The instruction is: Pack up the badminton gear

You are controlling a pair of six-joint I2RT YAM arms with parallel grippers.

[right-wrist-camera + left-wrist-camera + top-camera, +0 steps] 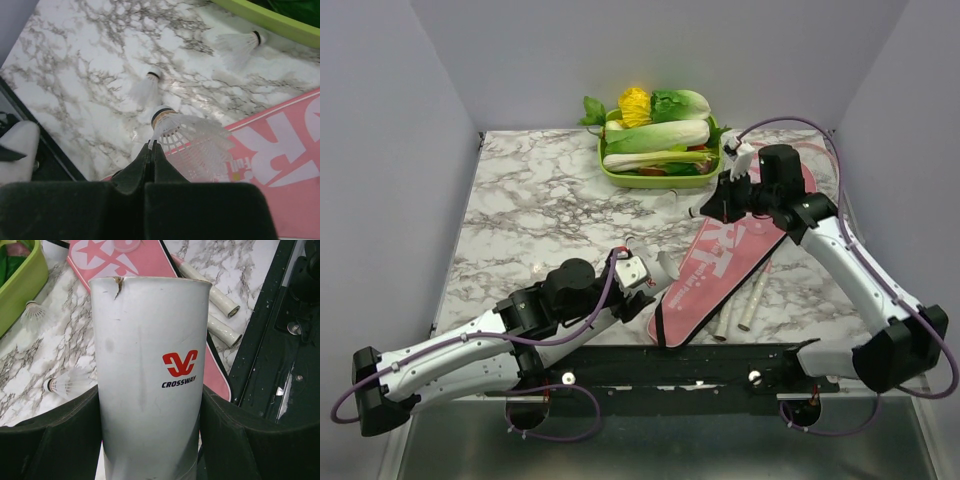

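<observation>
**Gripping a tube on the left, a shuttlecock on the right**

Clamped on either side of the white tube (150,350), the left end effector (150,405) has its dark fingers (55,440) pressed against the tube's walls. The tube points away from the wrist and carries a red logo with the word CROSSWAY. Its far rim has a small split. In the top view this end effector (642,275) and the tube (665,266) sit close to the near edge of the counter (540,200), just left of the pink cover bag's near end.

The right end effector (152,147) is closed with its fingertips pinched together on the feather skirt of a shuttlecock (187,140). The shuttlecock's cork tip points toward the left. From above, this end effector (717,205) hangs over the bag's far half, just in front of the green tray.

The pink cover bag (720,262) lies flat and slantwise, running from the near edge toward the far right corner. Two racket handles (750,300) show along its right side near the near edge, and whether they go into the bag I cannot tell. Two loose shuttlecocks (145,87) (240,45) lie on the bare marble between the bag and the tray. The green tray (660,180) of vegetables (655,135) stands at the middle of the far edge.
</observation>
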